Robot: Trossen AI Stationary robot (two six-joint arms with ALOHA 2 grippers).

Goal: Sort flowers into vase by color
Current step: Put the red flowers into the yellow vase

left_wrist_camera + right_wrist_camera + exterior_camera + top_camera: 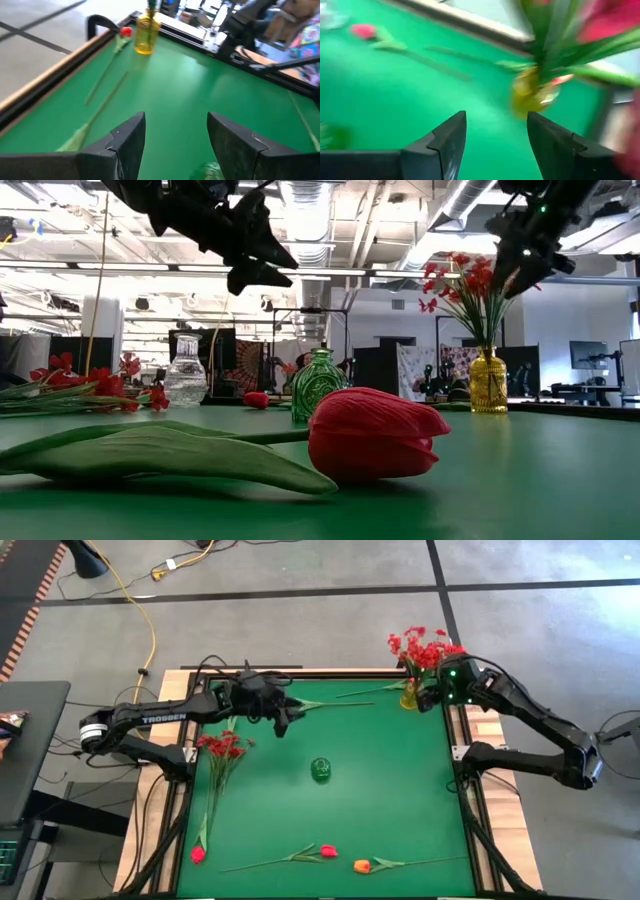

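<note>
A: While both arms sit at the far end of the table (pixel 400 810), quick status. Left gripper (pixel 283 718) is up off the green mat, far-left area, fingers spread with nothing between them. Wrist view confirms: wide gap, only mat below.

B: Right one?

A: Right gripper (pixel 432 698) is at the far right corner, just beside the yellow vase (pixel 409 695). Fingers apart too, holding nothing. Its wrist view shows the vase close in front, green stems rising out of it.

B: What's in the vase?

A: Spray of small red blossoms (pixel 420 646), standing up out of the neck. Low view shows them upright.

B: Other flowers?

A: Second red spray (pixel 222 745) lies flat on the left side, stem running toward the near edge. Small red bud (pixel 198 854) near its stem end at the near-left corner. Red-pink tulip (pixel 328 852) and orange tulip (pixel 362 866) lie near each other along the near edge, stems pointing opposite ways. Two long stems lie at the far edge between the left gripper and the vase.

B: Other vases?

A: Green glass vase (pixel 320 769) mid-table, empty from what I see. Low view also shows a clear glass vase (pixel 186 372) on the left.
</note>
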